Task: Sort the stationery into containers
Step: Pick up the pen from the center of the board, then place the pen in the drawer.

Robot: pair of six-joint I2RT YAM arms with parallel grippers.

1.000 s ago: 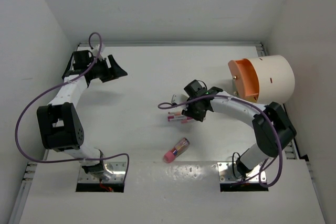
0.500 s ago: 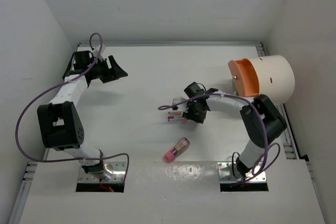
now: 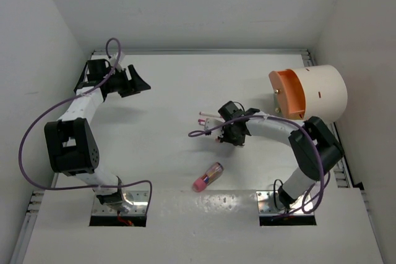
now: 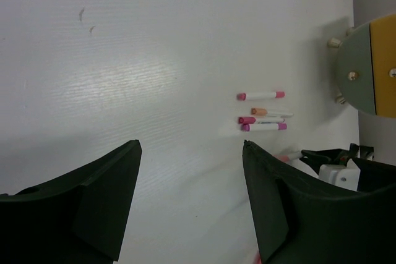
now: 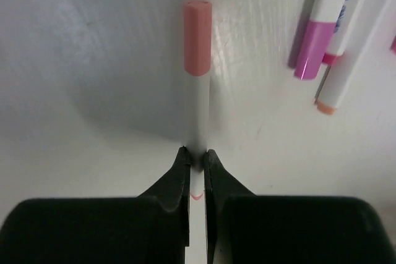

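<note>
right claw (image 5: 196, 156) is clamped on a thin white pen (image 5: 198, 91) at the middle of the bench (image 3: 167, 122). it grips near the pen's tail, pink cap pointing away. other pens (image 5: 322, 35) lie just beside it. left claw (image 4: 192, 146) hangs apart at far left, holding nothing. drum (image 3: 318, 91) sits far right. lift straight and slowly, since the end grip may let the pen swing, then carry it right. a second ago the right claw stood apart over the pens; the left arm is unchanged.
</note>
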